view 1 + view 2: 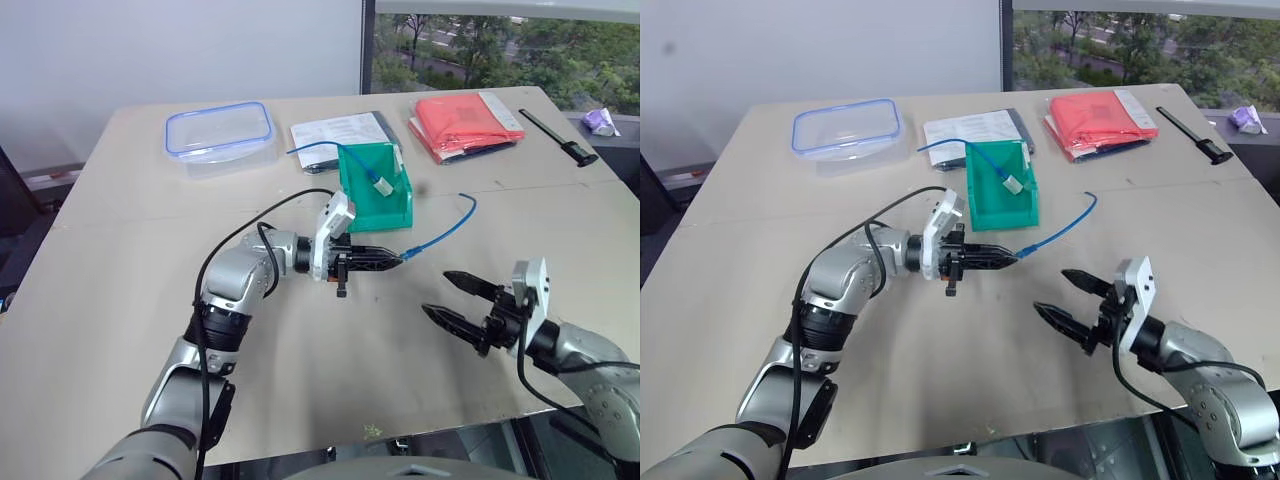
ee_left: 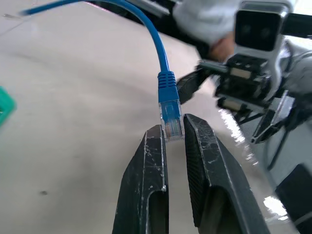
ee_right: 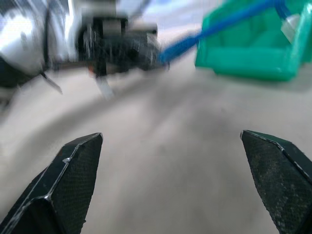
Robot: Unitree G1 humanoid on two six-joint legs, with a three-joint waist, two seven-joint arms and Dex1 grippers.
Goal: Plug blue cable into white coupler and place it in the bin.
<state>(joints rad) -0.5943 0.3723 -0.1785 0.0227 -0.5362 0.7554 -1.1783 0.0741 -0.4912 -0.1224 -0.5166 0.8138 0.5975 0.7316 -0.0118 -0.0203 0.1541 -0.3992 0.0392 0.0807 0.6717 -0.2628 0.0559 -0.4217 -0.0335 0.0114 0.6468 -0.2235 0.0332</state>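
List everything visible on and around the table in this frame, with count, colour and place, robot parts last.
blue cable: one, blue, right of the bin, plug end pinched in the left tool
second blue cable: one, blue, draped into the bin, pale plug inside
bin: one, green, table centre
food container: one, clear with blue rim, far left
papers: one stack, white, behind the bin
red folder: one, red, far right
black tool-like object: one, far right edge
table: one, beige
left tool: black, shut on the cable's plug
right tool: black, open, empty
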